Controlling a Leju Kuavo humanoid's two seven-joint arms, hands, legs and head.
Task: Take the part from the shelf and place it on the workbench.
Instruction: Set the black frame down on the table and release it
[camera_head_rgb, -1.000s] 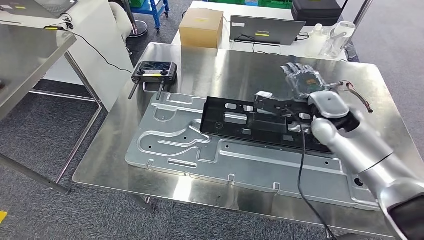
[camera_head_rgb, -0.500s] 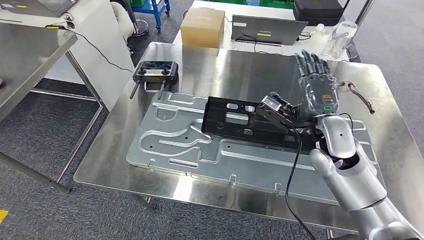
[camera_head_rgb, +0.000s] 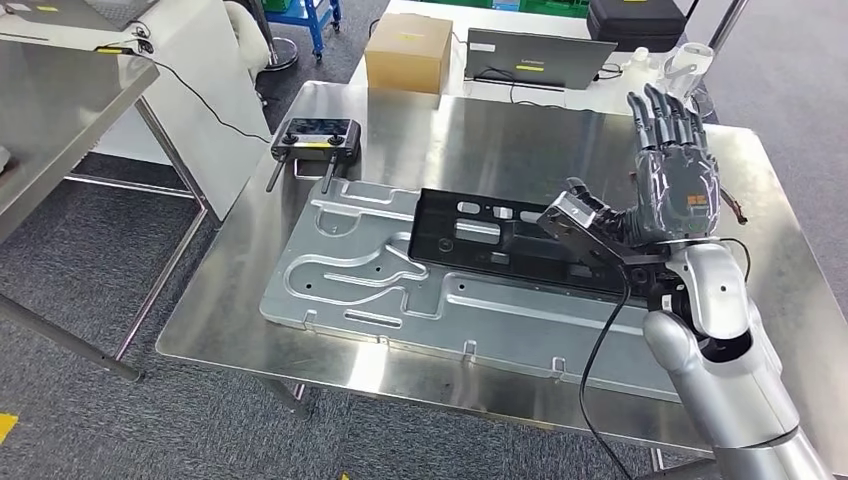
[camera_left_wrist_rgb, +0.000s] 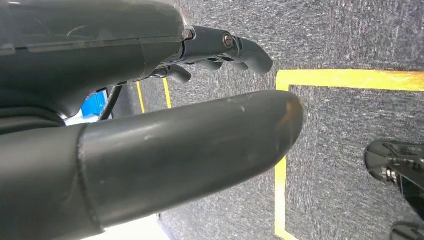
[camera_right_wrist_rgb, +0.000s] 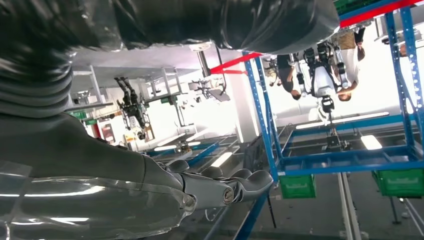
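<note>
right hand (camera_head_rgb: 672, 185) is up above the workbench (camera_head_rgb: 520, 130), fingers spread, holding nothing. black part (camera_head_rgb: 500, 240) lies on the silver plate (camera_head_rgb: 350, 280). left hand (camera_left_wrist_rgb: 150, 100) hangs over carpet, empty with fingers apart.

A bare steel bench (camera_head_rgb: 500, 135) carried a large silver stamped metal plate (camera_head_rgb: 400, 300) near its front edge, with a black part (camera_head_rgb: 500, 245) lying across the plate's rear half and a black remote controller (camera_head_rgb: 316, 138) resting just beyond it.

black part's (camera_head_rgb: 500, 240) right end behind right hand (camera_head_rgb: 672, 185)
</note>
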